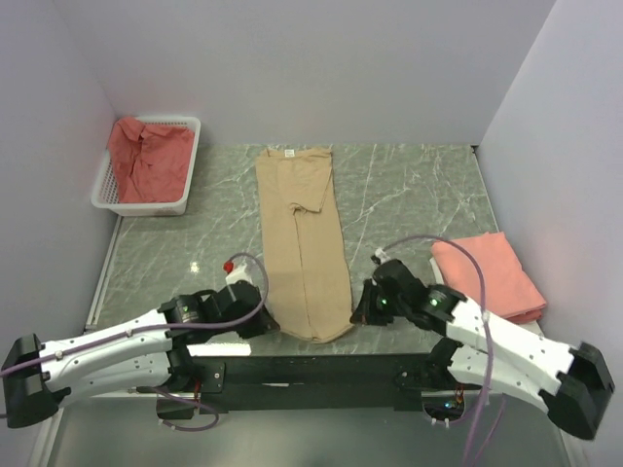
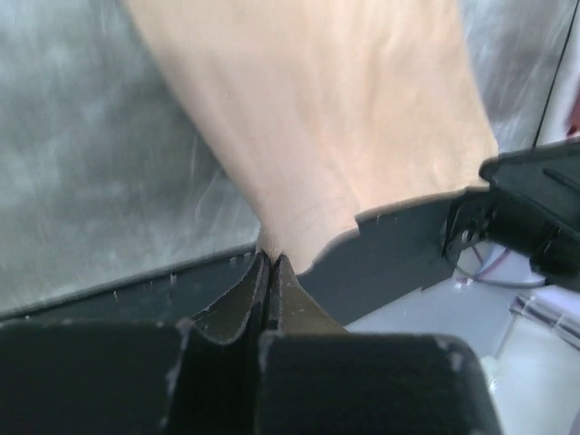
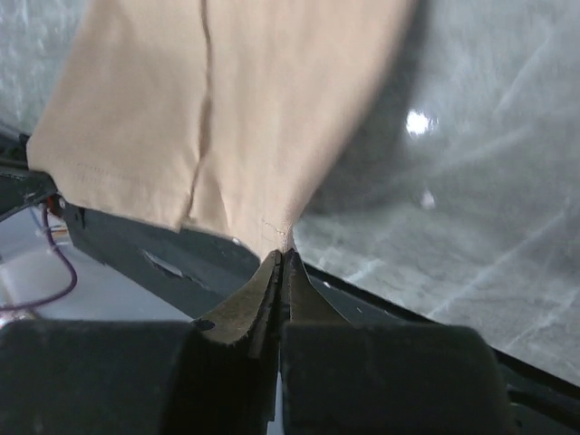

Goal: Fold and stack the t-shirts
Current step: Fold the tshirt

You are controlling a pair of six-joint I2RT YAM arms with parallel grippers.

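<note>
Near edge: left tool (image 2: 270, 260), right tool (image 3: 283, 257) pinch tan t-shirt (image 1: 304, 233) corners; basket (image 1: 141, 206) seen overhead only.

You've got a plain tan t-shirt (image 1: 302, 243) on a grey-green marble-patterned table (image 1: 409, 195) veined in white. The folded salmon-pink t-shirt (image 1: 487, 274) is plain too. The coral-red t-shirt (image 1: 151, 156) fills a white mesh basket (image 1: 141, 204), and your arms (image 1: 107, 355) are white and black.
</note>
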